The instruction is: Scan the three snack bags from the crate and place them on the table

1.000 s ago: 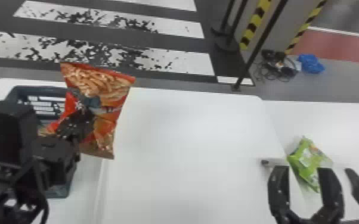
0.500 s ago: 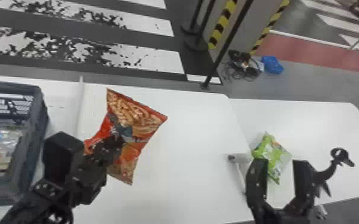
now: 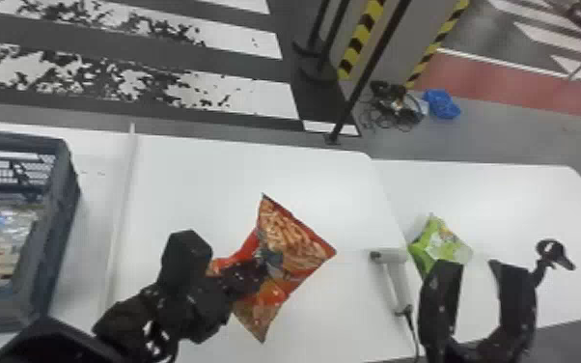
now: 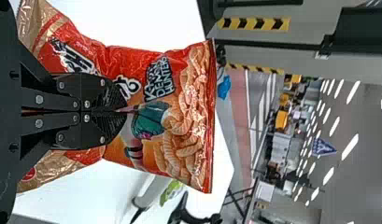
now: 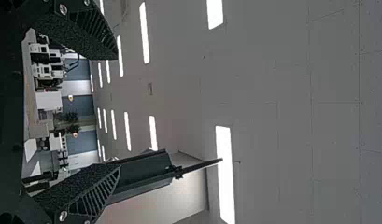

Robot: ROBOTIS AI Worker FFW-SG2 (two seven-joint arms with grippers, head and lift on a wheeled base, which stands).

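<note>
Left end effector [image 4: 124,112] is clamped on the red bag [image 3: 299,246] over the counter [image 3: 198,174]; right end effector [image 3: 478,265] is spread apart. I'm worried the mid-bag pinch covers the barcode and the scan misses.

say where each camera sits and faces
Head view: on the head, facing forward-down at table and crate; left end effector and right end effector show.
Left wrist view: left wrist, facing across the table; left end effector shows, gripping the red bag.
Right wrist view: right wrist, facing the ceiling; right end effector shows, open.
Shared by head and left wrist: red bag, green bag.
</note>
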